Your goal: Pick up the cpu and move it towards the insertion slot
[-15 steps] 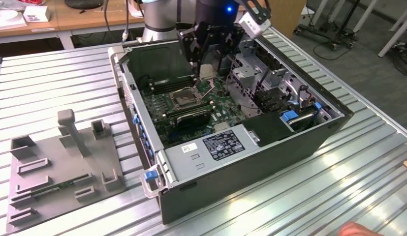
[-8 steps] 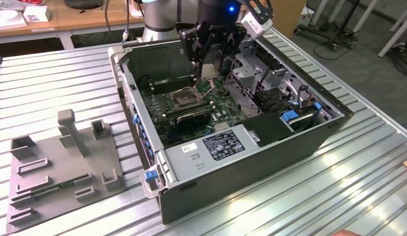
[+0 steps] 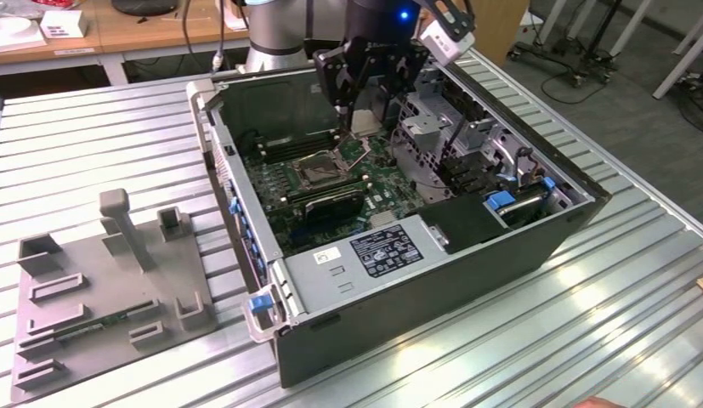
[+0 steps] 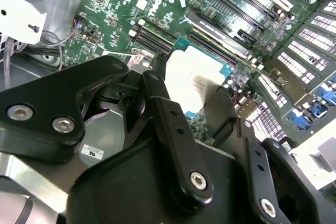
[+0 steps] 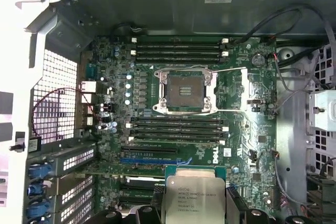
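Exterior view: gripper [image 3: 360,127] is down inside the open computer case [image 3: 533,246], hanging over the green motherboard [image 3: 380,183]. The socket [image 3: 317,167] sits on the board at about 8 o'clock from the fingertips, close by but not under them.

First wrist view: chip [image 5: 195,198] is clamped between the fingers [image 5: 237,205], metal top toward the camera, green rim showing along its edges. It's held flat above the board, not touching it. Socket [image 5: 185,92] has a dark centre and a shiny frame, retaining lever swung aside; it lies at 12 o'clock from the chip, with the black memory slots [image 5: 178,128] between the two.

Second wrist view: fingers [image 4: 173,124] closed on the chip [image 4: 197,77] from both sides, one edge of the chip sticking out past the pads.

Grey plastic tray [image 3: 102,293] sits on the slatted table [image 3: 623,306], well apart from the case, at the exterior view's left.
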Robot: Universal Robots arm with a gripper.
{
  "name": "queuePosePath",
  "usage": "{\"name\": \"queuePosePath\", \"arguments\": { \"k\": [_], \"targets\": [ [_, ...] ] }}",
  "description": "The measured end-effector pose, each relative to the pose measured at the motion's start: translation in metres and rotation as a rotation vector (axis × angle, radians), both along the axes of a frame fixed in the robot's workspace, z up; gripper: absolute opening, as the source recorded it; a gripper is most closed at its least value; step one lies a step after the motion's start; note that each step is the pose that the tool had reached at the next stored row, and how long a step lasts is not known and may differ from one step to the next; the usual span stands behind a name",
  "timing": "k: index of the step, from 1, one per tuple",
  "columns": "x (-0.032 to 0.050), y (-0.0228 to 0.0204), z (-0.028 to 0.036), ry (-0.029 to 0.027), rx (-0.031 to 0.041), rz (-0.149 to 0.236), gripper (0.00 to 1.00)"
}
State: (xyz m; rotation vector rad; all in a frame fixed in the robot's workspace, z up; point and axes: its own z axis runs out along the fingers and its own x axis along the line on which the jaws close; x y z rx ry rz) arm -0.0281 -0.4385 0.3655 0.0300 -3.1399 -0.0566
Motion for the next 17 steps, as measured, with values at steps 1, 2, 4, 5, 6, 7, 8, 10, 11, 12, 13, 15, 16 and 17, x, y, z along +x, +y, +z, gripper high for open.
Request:
{"name": "queuePosePath", "arguments": {
  "k": [1, 2, 4, 5, 6, 7, 8, 10, 11, 12, 13, 15, 16, 17],
  "targets": [
    [0.0006, 0.0, 0.0, 0.0, -0.0001, 0.0, 0.54],
    [0.0005, 0.0, 0.0, 0.0, 0.0, 0.0, 0.54],
    [-0.001, 0.0, -0.0004, 0.0, -0.0001, 0.0, 0.54],
    [-0.0024, 0.0, -0.0007, 0.0, -0.0001, 0.0, 0.54],
    [-0.0041, 0.0, -0.0009, 0.0, -0.0001, 0.0, 0.54],
    [-0.0056, 0.0, -0.0011, 0.0, -0.0001, 0.0, 0.54],
    [-0.0075, 0.0, -0.0012, 0.0, -0.0001, 0.0, 0.54],
    [-0.011, 0.0, -0.0017, 0.0, 0.0, 0.0, 0.54],
    [-0.0118, 0.0001, -0.0021, -0.0001, 0.0001, 0.0, 0.54],
    [-0.0121, 0.0005, -0.0023, 0.0, -0.0001, 0.0, 0.54],
    [-0.0121, 0.0015, -0.0026, 0.0, -0.0001, 0.0, 0.54],
    [-0.0121, 0.0041, -0.0032, 0.0, -0.0001, 0.0, 0.54],
    [-0.0122, 0.0055, -0.0035, 0.0, 0.0, 0.0, 0.54],
    [-0.0123, 0.007, -0.0038, 0.0, -0.0001, 0.0, 0.54]
  ]
}}
